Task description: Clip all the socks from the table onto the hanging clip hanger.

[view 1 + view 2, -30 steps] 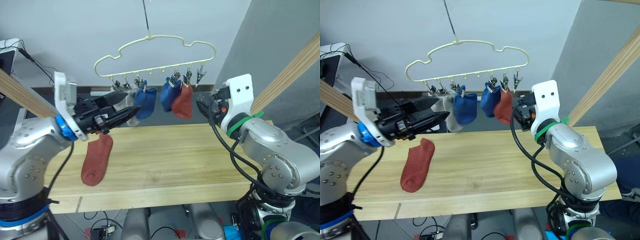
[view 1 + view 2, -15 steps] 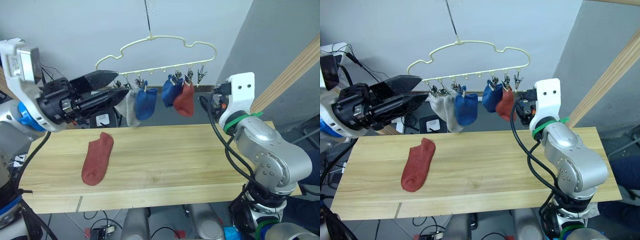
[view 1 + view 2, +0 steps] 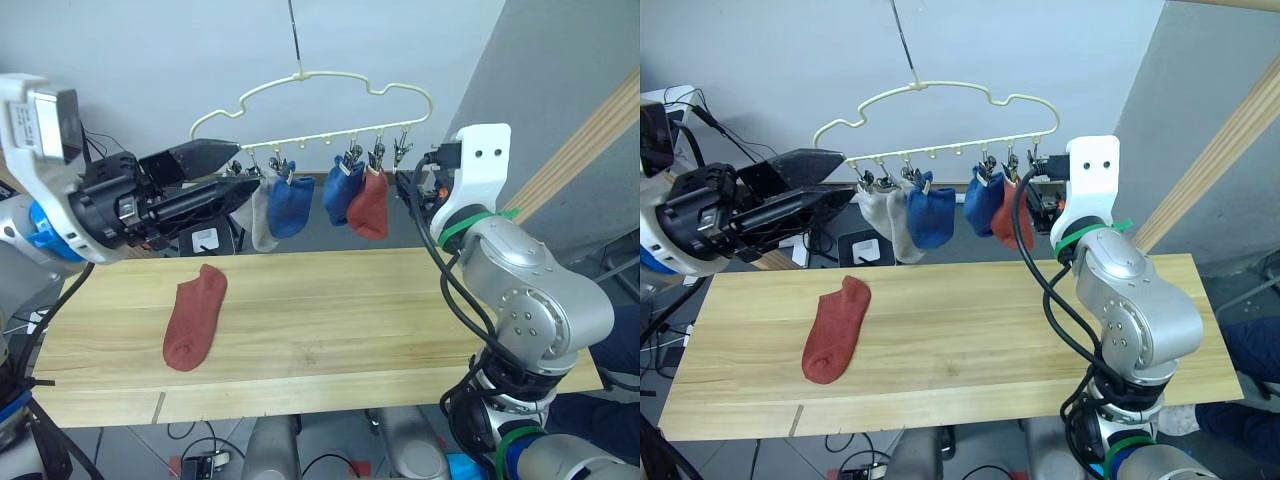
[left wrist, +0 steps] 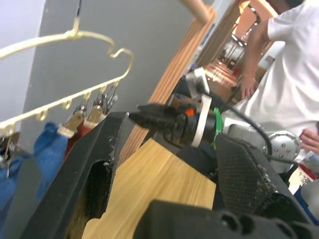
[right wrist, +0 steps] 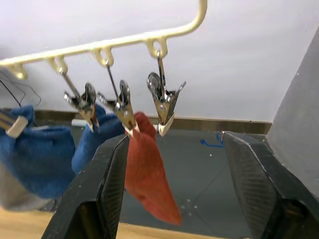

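Observation:
One rust-red sock (image 3: pixel 195 317) lies flat on the left part of the table (image 3: pixel 350 320). The pale yellow clip hanger (image 3: pixel 310 110) hangs above the far edge. Two light grey socks (image 3: pixel 888 218), two blue socks (image 3: pixel 292 205) and a rust-red sock (image 3: pixel 368 205) dangle from its clips. My left gripper (image 3: pixel 245 168) is open and empty, raised just left of the grey socks. My right gripper (image 5: pixel 172 144) is open and empty at the hanger's right end. An empty silver clip (image 5: pixel 163 102) hangs just ahead of its fingers, beside the clipped red sock.
A thick wooden pole (image 3: pixel 590 140) slants up at the right behind my right arm. A person in a white shirt (image 4: pixel 294 84) stands beyond the table's right side. Cables and a monitor sit behind the table at the left.
My left gripper has risen from the grey sock; that sock now hangs from its clip. My right gripper has lifted closer to the hanger's right end.

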{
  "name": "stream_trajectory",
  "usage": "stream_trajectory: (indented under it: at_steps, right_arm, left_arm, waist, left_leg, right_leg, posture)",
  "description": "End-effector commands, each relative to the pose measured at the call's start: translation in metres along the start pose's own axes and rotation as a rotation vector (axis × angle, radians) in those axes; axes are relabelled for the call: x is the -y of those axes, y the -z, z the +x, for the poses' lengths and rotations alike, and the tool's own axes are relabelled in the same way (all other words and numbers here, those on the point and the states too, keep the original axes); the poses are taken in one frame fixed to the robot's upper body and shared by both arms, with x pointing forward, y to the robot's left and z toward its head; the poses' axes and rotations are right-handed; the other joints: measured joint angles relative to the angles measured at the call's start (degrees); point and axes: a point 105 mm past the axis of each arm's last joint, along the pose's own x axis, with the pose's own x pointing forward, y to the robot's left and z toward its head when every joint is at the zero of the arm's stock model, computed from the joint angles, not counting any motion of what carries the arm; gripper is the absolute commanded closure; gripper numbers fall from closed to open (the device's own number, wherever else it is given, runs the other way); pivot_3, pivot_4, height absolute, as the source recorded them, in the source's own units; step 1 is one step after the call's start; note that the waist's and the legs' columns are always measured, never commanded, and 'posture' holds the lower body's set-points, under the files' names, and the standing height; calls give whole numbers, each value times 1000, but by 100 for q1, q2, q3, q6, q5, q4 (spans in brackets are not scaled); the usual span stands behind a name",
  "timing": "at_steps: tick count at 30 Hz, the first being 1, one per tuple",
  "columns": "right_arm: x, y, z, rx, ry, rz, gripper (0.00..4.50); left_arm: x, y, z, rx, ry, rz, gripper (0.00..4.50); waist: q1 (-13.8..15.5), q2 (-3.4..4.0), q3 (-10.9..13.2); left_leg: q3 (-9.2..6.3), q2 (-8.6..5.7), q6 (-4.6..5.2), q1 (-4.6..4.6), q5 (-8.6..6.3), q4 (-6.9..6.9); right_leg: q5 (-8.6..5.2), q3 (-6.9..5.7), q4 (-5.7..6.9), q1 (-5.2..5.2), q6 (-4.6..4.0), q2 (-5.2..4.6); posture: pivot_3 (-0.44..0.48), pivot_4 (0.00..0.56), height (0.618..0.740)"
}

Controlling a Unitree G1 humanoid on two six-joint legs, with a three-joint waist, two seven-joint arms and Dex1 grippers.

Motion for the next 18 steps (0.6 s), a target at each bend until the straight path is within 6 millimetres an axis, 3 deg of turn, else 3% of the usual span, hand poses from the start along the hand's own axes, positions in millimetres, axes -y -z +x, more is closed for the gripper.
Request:
stream_trajectory:
  at_steps: [1,7,10,18]
  right_arm:
    - [-1,-13,-2,62,4,9,1425]
    - [-3,-12,1,60,3,14,1425]
    - [-3,-12,4,57,-3,14,1940]
    - [-6,-12,8,58,-15,17,1940]
  left_arm:
    - [5,-7,1,13,15,50,1309]
    - [5,-7,2,13,8,54,1309]
    - [5,-7,2,11,2,55,1272]
    - [7,-8,2,14,-6,57,1272]
  waist:
    - [1,0,0]
    - [1,0,0]
    - [2,0,0]
    - [5,0,0]
  left_leg:
    - [1,0,0,0,0,0]
    - [0,0,0,1,0,0]
    - [0,0,0,1,0,2]
    - [0,0,0,1,0,4]
  right_leg:
    - [0,0,0,0,0,-1]
    - [0,-1,2,0,-1,-1]
    - [1,0,3,0,-1,-1]
    - [1,0,7,0,-2,-1]
  posture:
    - [-189,284,740]
    - [-174,285,740]
    - [-166,285,740]
    - [-152,285,740]
